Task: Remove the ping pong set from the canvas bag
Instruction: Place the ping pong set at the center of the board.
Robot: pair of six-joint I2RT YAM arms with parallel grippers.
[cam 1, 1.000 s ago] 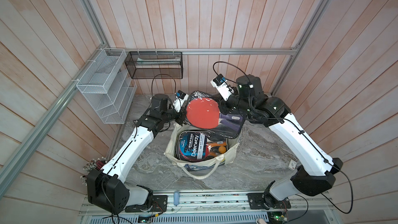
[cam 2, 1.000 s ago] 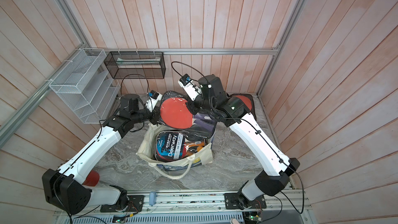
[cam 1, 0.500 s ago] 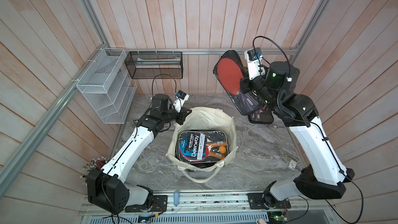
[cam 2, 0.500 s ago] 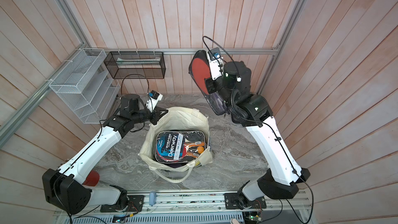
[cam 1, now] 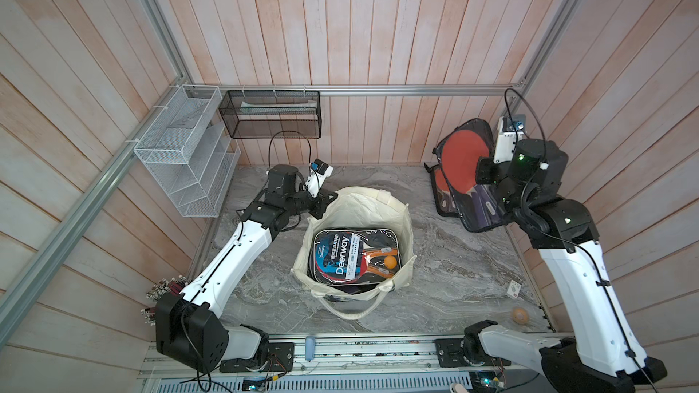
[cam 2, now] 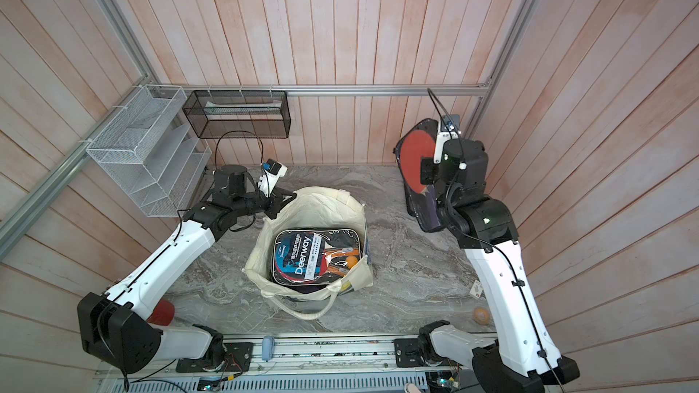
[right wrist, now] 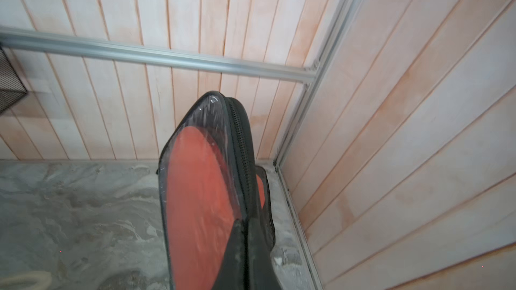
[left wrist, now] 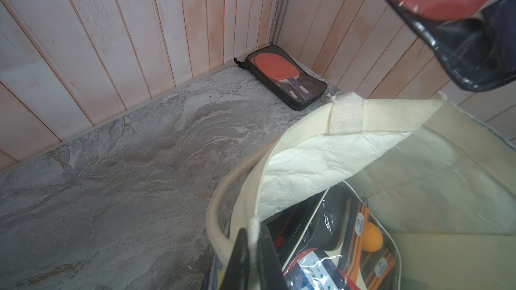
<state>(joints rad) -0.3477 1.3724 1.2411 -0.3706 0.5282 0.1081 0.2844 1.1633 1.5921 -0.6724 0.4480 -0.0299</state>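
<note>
The canvas bag [cam 1: 359,209] stood open-mouthed in the middle of the worktop [cam 1: 435,277]. A Deerway ping pong set [cam 1: 351,255] in a clear-fronted zip case lay flat in its bottom, so by my reading the task was not finished. The left pincer [cam 1: 327,201] was closed tight on the bag's rim at its far left corner, holding the mouth wide. The left wrist view showed the canvas edge nipped between its jaws. One rope handle [cam 1: 355,313] trailed on the worktop at the bag's near side.

Beyond the bag and well off to its right, the right pincer [right wrist: 243,227] was clamped shut on the zip edge of a second ping pong set [cam 1: 463,168], a red bat in a black case held on edge in the air. A third set [cam 1: 444,198] lay on the worktop in that same quarter, below the carried one. A round tan thing, perhaps a roll of tape, sat loose, nearer than the bag and well to its right.

The step in hand looked like setting the carried set down. Doing it well would mean tipping the case flat and lowering it until it rests beside or upon the third set before the jaws part. A drop from height could send it sliding. The left pincer should hold the rim as it is, so the Deerway ping pong set can be lifted straight up by its edge.
</note>
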